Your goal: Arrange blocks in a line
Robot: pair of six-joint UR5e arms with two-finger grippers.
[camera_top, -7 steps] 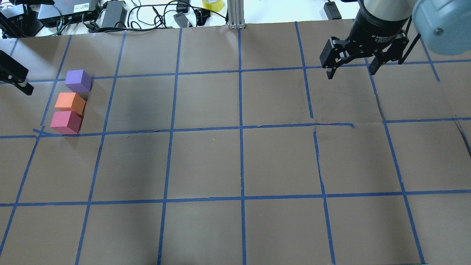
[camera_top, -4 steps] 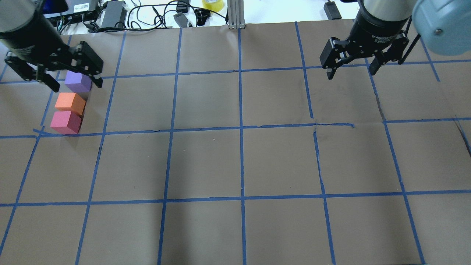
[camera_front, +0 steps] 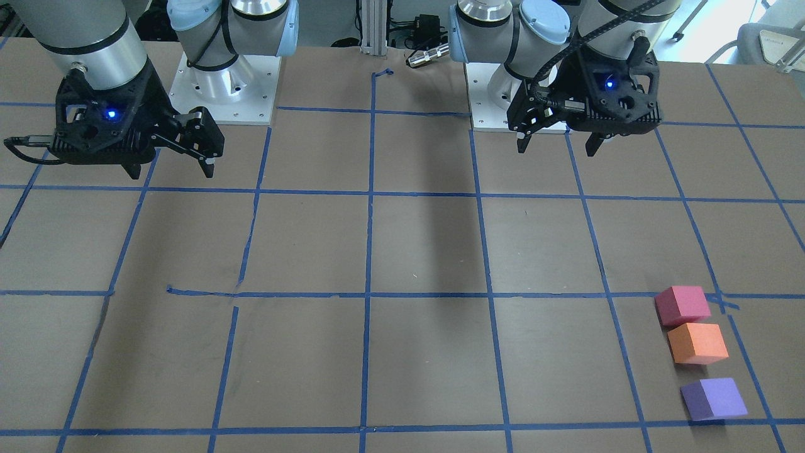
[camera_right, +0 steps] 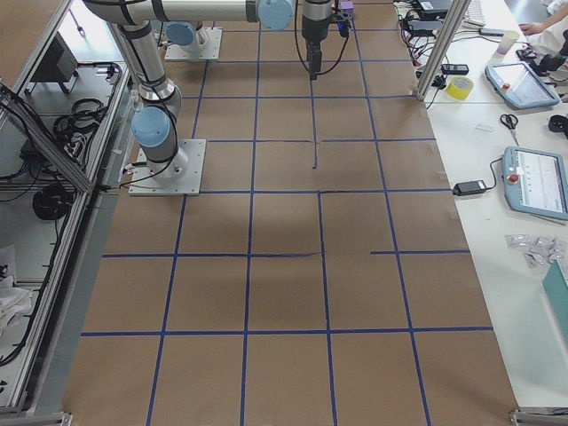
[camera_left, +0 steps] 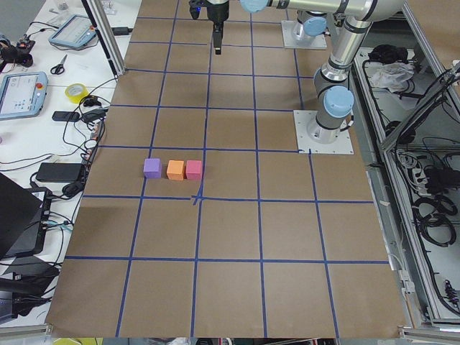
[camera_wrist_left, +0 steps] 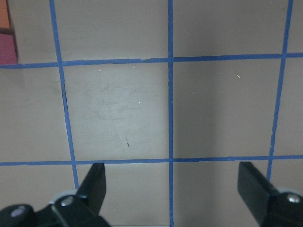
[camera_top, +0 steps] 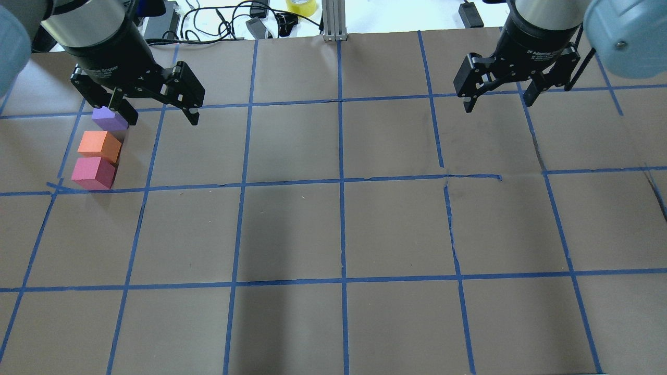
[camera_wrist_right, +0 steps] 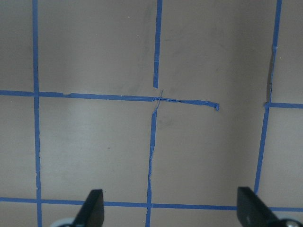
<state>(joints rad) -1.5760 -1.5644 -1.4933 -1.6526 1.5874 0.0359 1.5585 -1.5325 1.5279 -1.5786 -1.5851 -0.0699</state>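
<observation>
Three blocks stand in a row at the table's left side: purple block (camera_top: 108, 119), orange block (camera_top: 99, 146), pinkish-red block (camera_top: 94, 173). In the front view they are pinkish-red (camera_front: 682, 304), orange (camera_front: 697, 343) and purple (camera_front: 714, 399), with a small gap before the purple one. My left gripper (camera_top: 162, 119) is open and empty, raised above the table just right of the purple block; it also shows in the front view (camera_front: 556, 149). Its wrist view (camera_wrist_left: 173, 187) shows the orange block (camera_wrist_left: 4, 14) and the pinkish-red block (camera_wrist_left: 7, 49) at the top left edge. My right gripper (camera_top: 497, 104) is open and empty at the far right.
Brown paper with a blue tape grid (camera_top: 341, 182) covers the table. Cables, power bricks and a yellow tape roll (camera_top: 301, 6) lie beyond the far edge. A metal post (camera_top: 333, 21) stands at the far middle. The arm bases (camera_front: 220, 82) are at the robot's side.
My left arm has come in from the left edge, passed over the purple block and moved right. The blocks and my right arm have not moved.
</observation>
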